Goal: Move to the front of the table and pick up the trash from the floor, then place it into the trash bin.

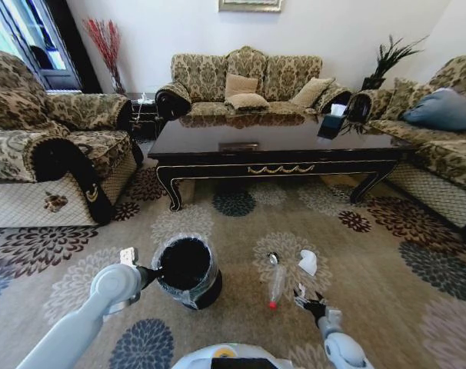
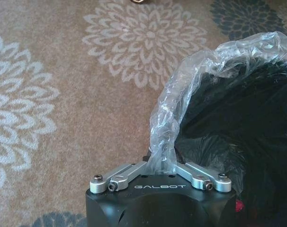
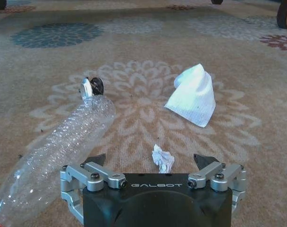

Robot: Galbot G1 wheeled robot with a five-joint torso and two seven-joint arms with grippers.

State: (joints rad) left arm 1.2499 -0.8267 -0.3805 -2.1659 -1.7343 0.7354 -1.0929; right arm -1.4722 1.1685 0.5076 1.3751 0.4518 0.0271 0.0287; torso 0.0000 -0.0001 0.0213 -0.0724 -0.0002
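Standing before the long glossy dark wood coffee table (image 1: 279,146), the robot has both arms low over the beige flower-patterned carpet floor (image 1: 387,269). The left end effector (image 2: 161,163) is clamped on the clear-grey liner at the rim of the small round black trash bin (image 1: 185,269), which stands on the floor to the robot's left front. The right end effector (image 3: 153,161) hovers just above the floor with its jaws apart, straddling a small crumpled white paper wad (image 3: 162,158).

Remaining trash:
- Clear ribbed plastic bottle (image 3: 63,142), lying on its side just beside the right end effector, red cap toward the robot.
- Folded white tissue piece (image 3: 193,94), farther out.
- Small dark round piece (image 3: 95,85), at the bottle's far end.

Risks, as judged:
- The wad is light and small; closing too high would miss it or flick it away.
- A sideways approach could nudge the bottle and set it rolling.
- Pulling on the liner alone could tip the bin.
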